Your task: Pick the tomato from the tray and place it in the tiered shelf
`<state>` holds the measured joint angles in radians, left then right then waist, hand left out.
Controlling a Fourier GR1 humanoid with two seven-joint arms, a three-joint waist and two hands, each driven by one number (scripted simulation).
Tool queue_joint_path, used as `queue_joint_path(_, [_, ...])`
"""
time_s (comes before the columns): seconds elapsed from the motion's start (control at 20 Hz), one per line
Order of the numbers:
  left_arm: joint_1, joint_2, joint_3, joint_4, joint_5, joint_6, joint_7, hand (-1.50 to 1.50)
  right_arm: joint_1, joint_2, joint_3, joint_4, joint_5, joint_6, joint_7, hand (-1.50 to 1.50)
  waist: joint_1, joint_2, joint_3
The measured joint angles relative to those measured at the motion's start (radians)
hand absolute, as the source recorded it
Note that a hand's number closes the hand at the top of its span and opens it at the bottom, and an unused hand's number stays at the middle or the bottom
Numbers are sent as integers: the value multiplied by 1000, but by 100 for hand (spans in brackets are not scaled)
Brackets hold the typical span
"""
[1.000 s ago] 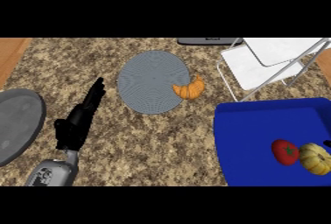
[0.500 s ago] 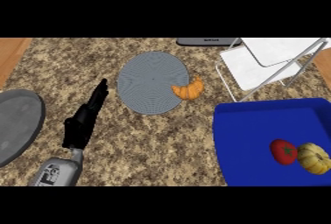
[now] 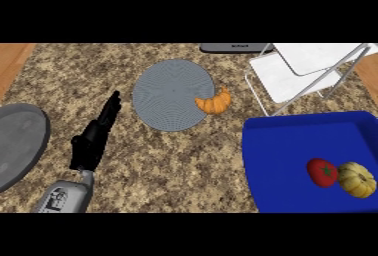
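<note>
Since a second ago our left hand (image 3: 94, 135) has drifted slightly lower left, fingers straight and together, holding nothing. Our right hand is out of view. At lower right the tomato (image 3: 322, 172) sits in the blue tray (image 3: 295, 150), touching a small squash (image 3: 356, 179). Farther up, a croissant (image 3: 213, 101) overlaps the grey plate (image 3: 171, 95); the white shelf (image 3: 310, 70) waits at upper right, near the tray for an easy transfer.

You see a speckled, stone-like counter top (image 3: 184, 160) with wood (image 3: 13, 60) at its edges. The blue tray (image 3: 288, 150) looks like smooth plastic. The tiered shelf (image 3: 295, 75) has flat white matt panels on thin metal-looking rods. The tomato (image 3: 322, 172) appears glossy. The grey plate (image 3: 171, 95) shows fine concentric ridges.
</note>
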<state>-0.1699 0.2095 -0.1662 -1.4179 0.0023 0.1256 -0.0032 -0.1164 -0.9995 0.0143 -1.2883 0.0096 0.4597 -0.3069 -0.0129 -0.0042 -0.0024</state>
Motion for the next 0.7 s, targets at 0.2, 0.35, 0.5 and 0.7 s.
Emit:
queue_joint_path(0.2, [-5, 2, 6, -28, -3, -9, 28, 0, 101, -13, -9, -166, 40, -27, 95, -150, -4, -1, 0])
queue_joint_path(0.35, [1, -4, 11, -31, -7, -19, 27, 0, 147, 2, -33, -293, 40, -22, 199, -150, -2, 0, 1])
queue_joint_path(0.5, [-3, -14, 20, -32, -17, -22, 34, 0, 204, 30, -76, -385, 46, -13, 250, -150, 0, 1, 1])
queue_joint_path(0.7, [-4, -13, 42, -34, -19, -44, 37, 0, 252, 95, -106, -477, 90, -9, 297, -150, 3, 2, 2])
